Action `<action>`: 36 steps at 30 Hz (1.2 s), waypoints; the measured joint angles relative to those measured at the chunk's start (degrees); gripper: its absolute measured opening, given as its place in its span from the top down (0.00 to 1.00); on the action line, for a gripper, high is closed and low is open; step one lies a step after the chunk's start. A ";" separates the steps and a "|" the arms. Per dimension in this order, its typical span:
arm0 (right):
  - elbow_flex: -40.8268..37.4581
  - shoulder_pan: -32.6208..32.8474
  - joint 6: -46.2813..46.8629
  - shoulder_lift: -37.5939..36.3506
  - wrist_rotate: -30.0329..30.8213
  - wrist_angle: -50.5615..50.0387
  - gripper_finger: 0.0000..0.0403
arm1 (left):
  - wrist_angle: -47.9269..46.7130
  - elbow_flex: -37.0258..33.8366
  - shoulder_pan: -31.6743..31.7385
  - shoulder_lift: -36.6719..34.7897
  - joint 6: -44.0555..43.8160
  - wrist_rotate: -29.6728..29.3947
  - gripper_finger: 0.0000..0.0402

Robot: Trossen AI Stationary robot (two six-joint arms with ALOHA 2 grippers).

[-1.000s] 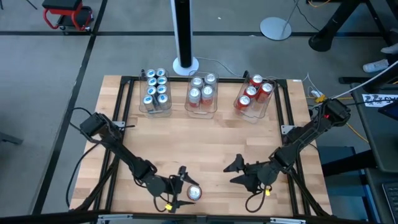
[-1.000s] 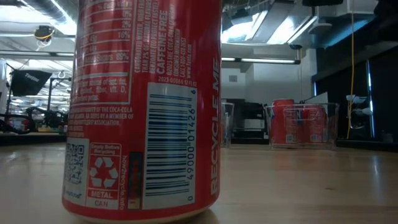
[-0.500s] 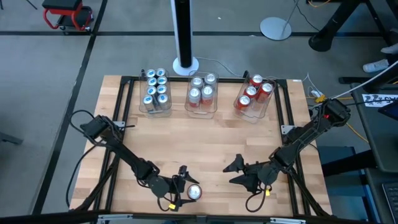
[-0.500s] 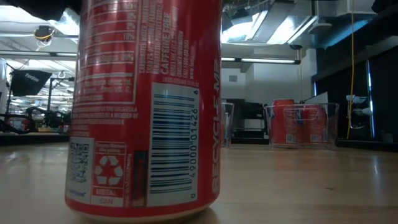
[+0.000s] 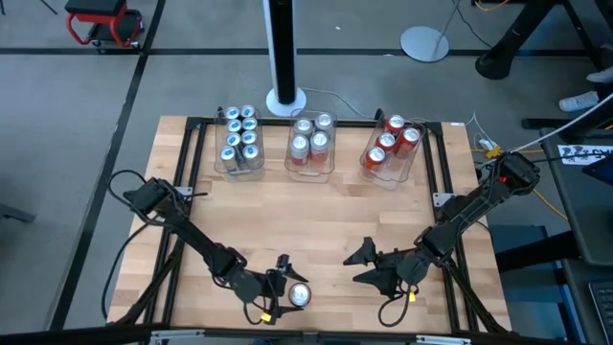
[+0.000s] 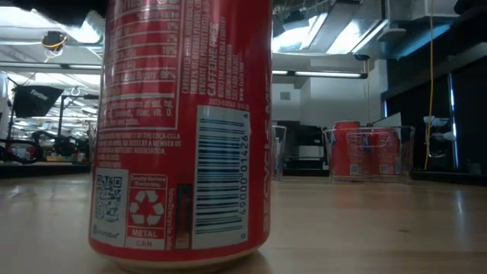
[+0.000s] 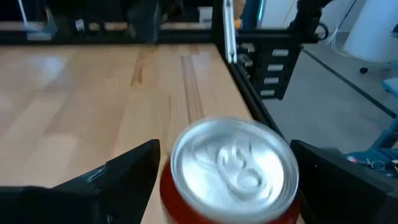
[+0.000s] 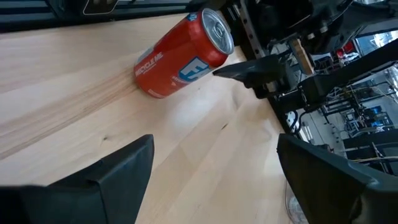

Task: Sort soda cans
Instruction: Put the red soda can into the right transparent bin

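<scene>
My left fingers [image 7: 214,180] stood wide open, one on each side of a red can [image 7: 233,171]. The can stood up between them near the front edge of the counter [image 5: 316,211]. I could not tell if my fingers touched its sides, and I would not say I had hold of it. My right fingers [image 5: 369,264] were wide open too and held nothing. They waited well above the counter, near the can on its right.

I think the can was light and smooth. It was round and shiny, so it could slip or spin. Its thin wall could dent if I squeezed hard. I think the best place to hold it was across the middle of its side, with one finger on each side, not by the top rim.

Far across the counter stood three clear tubs. One held blue cans [image 5: 240,139], one held silver cans [image 5: 310,140], and one held red cans [image 5: 393,144].

The high view showed all three tubs and both arms. The left wrist view showed the can's silver top and my two fingers beside it. The low view showed the can's label and bar code very close, and the red tub far behind. The right wrist view showed the can's side and one left finger [image 8: 258,68] by it.
</scene>
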 joint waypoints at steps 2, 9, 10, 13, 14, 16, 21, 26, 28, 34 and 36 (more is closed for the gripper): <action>0.00 -0.01 -0.01 0.00 0.01 -0.01 0.16 | 1.88 0.00 0.49 0.00 1.49 0.02 0.14; 0.00 -0.02 -0.02 0.00 -0.24 -0.02 0.16 | 0.76 0.00 3.49 0.00 2.26 0.08 0.14; 0.00 -0.02 -0.02 0.00 -0.41 -0.01 0.16 | 0.62 0.00 3.83 0.00 2.48 0.01 0.14; 0.00 -0.02 -0.02 0.00 -0.54 -0.02 0.16 | 2.67 -0.07 4.49 0.00 4.58 -0.15 0.14; 0.00 -0.02 -0.02 0.00 -0.53 -0.02 0.16 | 3.61 -0.05 4.51 0.00 5.21 -0.17 0.14; 0.00 -0.02 -0.02 0.00 -0.55 -0.02 0.16 | 4.44 -0.02 4.51 0.00 5.97 -0.15 0.14; 0.05 -0.02 1.09 0.00 0.68 0.05 0.16 | 5.58 -0.05 3.76 -1.20 8.52 -0.14 0.14; 2.59 -0.02 1.25 0.00 1.96 0.18 0.16 | 0.09 -0.02 1.56 -8.56 8.73 -2.18 0.14; 4.18 -0.02 -0.50 0.03 2.50 0.41 0.16 | -5.98 0.00 0.23 -12.50 7.74 -3.81 0.14; 12.04 -2.73 -5.91 5.13 1.22 0.26 0.16 | -24.07 0.00 -4.05 -19.76 -1.82 -5.82 0.14; 15.38 -4.13 -7.22 7.81 -0.56 -1.88 0.16 | -27.95 0.00 -5.41 -19.72 -5.69 -5.84 0.14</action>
